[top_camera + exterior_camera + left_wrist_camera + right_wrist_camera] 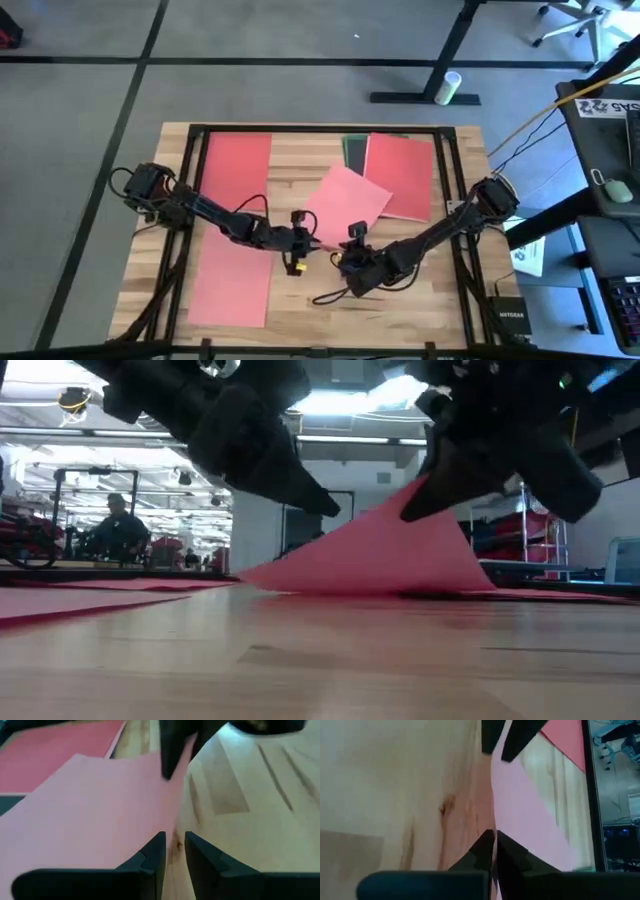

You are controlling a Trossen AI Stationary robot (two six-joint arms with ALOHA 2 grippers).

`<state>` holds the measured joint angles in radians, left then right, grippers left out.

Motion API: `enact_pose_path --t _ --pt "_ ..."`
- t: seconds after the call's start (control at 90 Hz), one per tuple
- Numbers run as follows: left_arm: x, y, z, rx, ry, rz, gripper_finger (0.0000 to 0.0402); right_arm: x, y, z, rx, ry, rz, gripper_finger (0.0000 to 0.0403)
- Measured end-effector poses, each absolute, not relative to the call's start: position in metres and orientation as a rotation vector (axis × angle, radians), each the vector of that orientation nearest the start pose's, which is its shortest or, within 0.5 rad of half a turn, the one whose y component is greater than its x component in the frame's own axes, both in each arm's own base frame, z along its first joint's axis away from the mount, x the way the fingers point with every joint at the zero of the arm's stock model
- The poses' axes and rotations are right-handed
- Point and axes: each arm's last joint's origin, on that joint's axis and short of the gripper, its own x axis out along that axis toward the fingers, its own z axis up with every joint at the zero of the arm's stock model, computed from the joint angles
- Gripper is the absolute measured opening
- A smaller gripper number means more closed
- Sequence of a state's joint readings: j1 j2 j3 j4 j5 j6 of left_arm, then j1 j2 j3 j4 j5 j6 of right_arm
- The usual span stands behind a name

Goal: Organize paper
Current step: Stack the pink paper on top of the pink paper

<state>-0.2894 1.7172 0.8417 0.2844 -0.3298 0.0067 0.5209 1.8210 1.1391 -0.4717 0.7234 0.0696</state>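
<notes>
Along the left side of the wooden table [455, 290], two red sheets are laid end to end: one [236, 172] at the far left corner and one [231, 281] nearer the front edge. The left arm [205, 212] is stretched from the table's left edge toward the middle, crossing between these two sheets.

The left gripper [313, 243] is held at the table's centre, at the near left edge of the pink sheet [345, 203]. In the left wrist view its fingers [152, 857] are parted by a narrow gap, set right at that sheet's edge; whether the paper is caught between them cannot be told.

The pink sheet lies rotated at the table's centre. In the low view its near corner [420, 510] is seen lifted off the wood, while the rest slopes down to the surface.

The right gripper [355, 240] is placed just beside the left one, at the sheet's near corner. In the right wrist view its fingers [482, 851] are pressed together on the pink edge.

Further right, a third red sheet [400, 175] is laid over a dark green sheet [353, 152], with the pink sheet overlapping its lower left corner. The right arm [450, 225] is extended in from the right edge.
</notes>
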Motion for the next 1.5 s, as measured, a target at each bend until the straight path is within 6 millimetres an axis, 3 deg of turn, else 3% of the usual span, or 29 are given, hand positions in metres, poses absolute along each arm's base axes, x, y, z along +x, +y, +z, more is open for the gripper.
enact_pose_path --t 0.144,0.556,0.944,1.1,1.289,1.5 --pt "0.328 -0.087 0.161 0.183 0.577 0.041 0.0066 0.315 0.158 0.173 -0.602 0.921 -0.21 0.0" --pt "0.329 -0.086 0.16 0.153 0.575 0.057 0.015 0.322 0.156 0.179 -0.586 0.904 -0.2 0.0" --pt "0.335 -0.079 0.146 0.138 0.613 0.09 0.0158 0.327 0.158 0.184 -0.578 0.87 -0.182 0.0" --pt "0.334 -0.08 0.145 0.141 0.62 0.087 0.0126 0.328 0.158 0.185 -0.575 0.867 -0.181 0.0" --pt "0.334 -0.082 0.146 0.157 0.624 0.076 0.0018 0.328 0.159 0.185 -0.574 0.866 -0.18 0.0" --pt "0.334 -0.082 0.146 0.169 0.62 0.072 0.0001 0.328 0.158 0.185 -0.576 0.864 -0.184 0.0"
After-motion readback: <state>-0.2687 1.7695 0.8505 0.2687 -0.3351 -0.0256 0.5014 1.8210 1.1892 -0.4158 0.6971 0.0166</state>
